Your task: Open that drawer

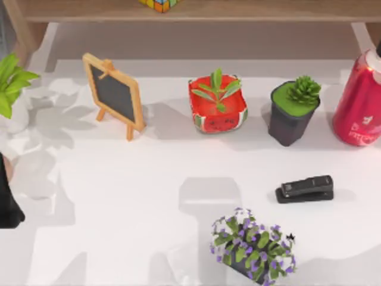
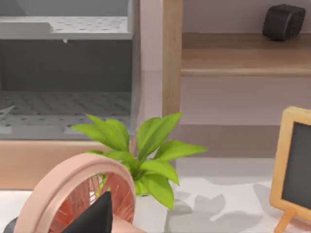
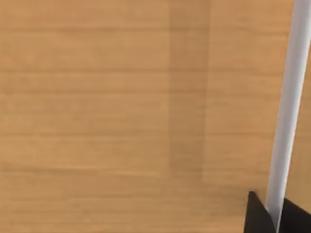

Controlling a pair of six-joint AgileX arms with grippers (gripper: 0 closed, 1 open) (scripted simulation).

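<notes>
1. Drawer front, plain wood, sits right up against the right gripper.
2. Its pale bar handle runs between the dark fingertips, pinched.
3. Left arm is parked at the table's left edge; whether its fingers are spread I can't tell.

No readable text is found anywhere. Pale markings are seen on the red can at the table's right edge, but no letters can be made out. The small chalkboard is left blank, and nothing is printed on the black stapler.
</notes>
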